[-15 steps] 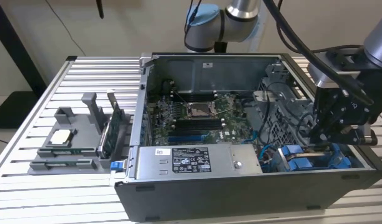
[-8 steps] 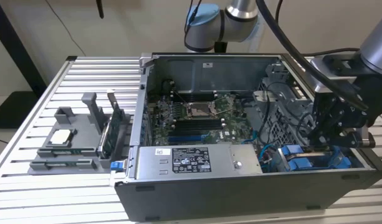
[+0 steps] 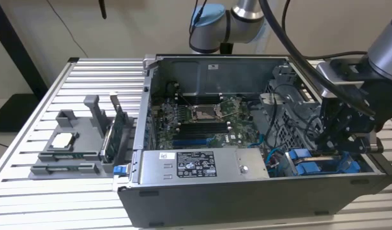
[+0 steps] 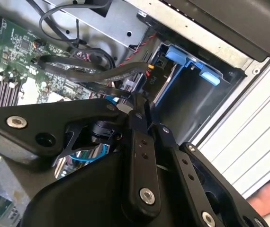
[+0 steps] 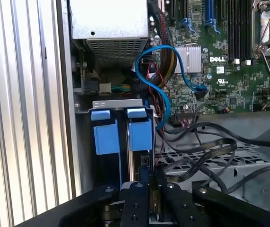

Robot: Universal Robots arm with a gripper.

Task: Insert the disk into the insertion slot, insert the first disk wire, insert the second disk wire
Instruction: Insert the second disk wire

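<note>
The black gripper [image 5: 150, 189] hangs at the lower right of the exterior view, over the drive bay; its jaws look nearly pressed together on something thin, though what cannot be told. Just beyond them, the silver-grey disk in its bright blue plastic carrier [image 5: 139, 135] sits in the slot. A straight, gentle push would suit best, clear of the black flat cables [image 5: 206, 149].

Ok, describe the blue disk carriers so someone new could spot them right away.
Find the open computer case on the slatted table. Go to its front corner at the exterior view's right, below the gripper. The carriers stand side by side there, the brightest blue plastic among grey metal and dark cables.
</note>
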